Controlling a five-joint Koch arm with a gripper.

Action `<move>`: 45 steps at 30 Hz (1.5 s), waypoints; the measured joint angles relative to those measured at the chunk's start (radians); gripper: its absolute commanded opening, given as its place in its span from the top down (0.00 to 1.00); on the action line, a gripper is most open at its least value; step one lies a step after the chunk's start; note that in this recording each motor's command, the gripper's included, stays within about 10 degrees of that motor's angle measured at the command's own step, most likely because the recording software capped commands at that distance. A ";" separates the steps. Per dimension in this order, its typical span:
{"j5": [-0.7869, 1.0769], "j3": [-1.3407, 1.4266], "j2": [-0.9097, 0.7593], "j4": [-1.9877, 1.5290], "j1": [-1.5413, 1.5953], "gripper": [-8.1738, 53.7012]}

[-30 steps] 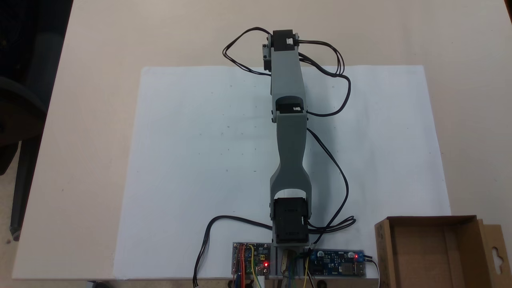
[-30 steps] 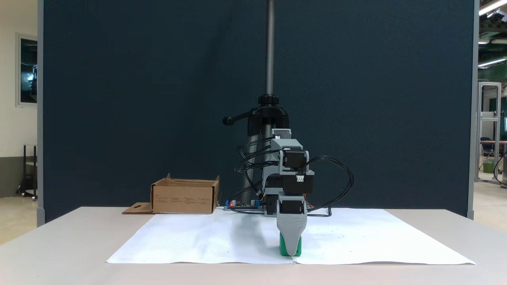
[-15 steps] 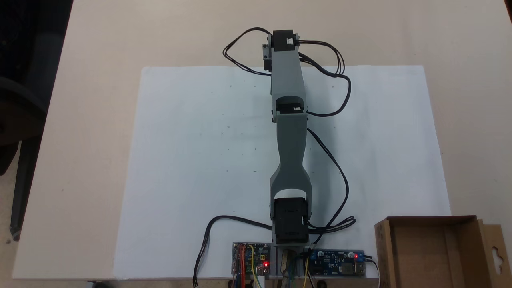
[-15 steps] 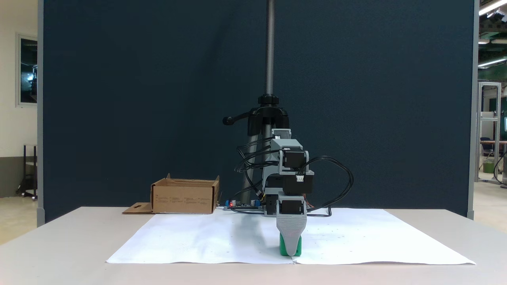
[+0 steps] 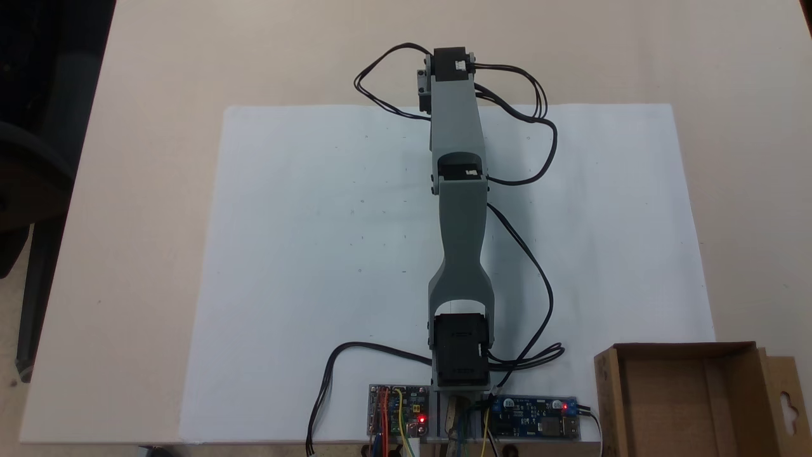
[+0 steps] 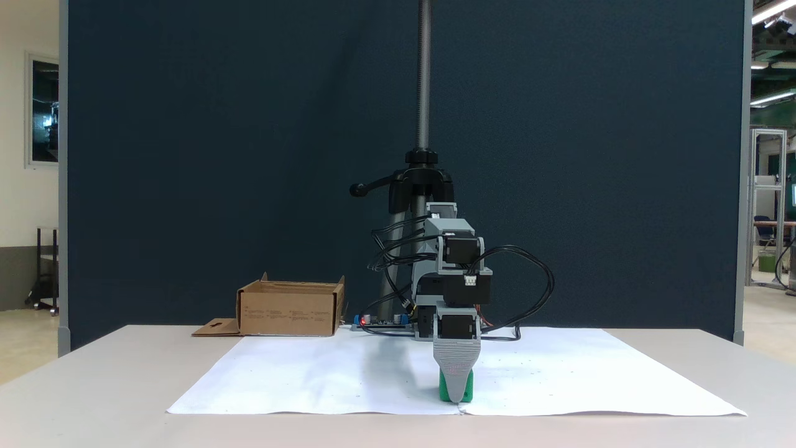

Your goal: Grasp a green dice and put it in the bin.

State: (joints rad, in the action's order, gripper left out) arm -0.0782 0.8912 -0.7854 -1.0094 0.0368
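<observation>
A lab or workshop hall is suggested — a dark blue partition panel (image 6: 249, 155) is set behind a pale table (image 6: 93, 386), ceiling strip lights (image 6: 771, 9) and metal frames (image 6: 768, 205) are seen beyond, and bare circuit boards (image 5: 536, 425) are mounted at the table edge.

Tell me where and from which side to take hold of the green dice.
Grip the green dice across two opposite flat side faces, coming straight down from above. It sits flat on the white paper, so its sides are free. The claw is already low in front of it, hiding its middle.

Nothing visible has changed: the tool (image 6: 458, 398) stays down at the green dice (image 6: 444, 387).
</observation>
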 measured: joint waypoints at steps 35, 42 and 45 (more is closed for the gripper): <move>-0.015 -0.028 -0.210 -0.017 -0.227 0.67; -0.015 -0.025 -0.390 -0.017 -0.443 0.67; -0.015 0.034 -0.485 -0.018 -0.537 0.67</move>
State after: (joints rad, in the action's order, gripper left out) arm -0.0936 0.9250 -1.2701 -1.0278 -0.5001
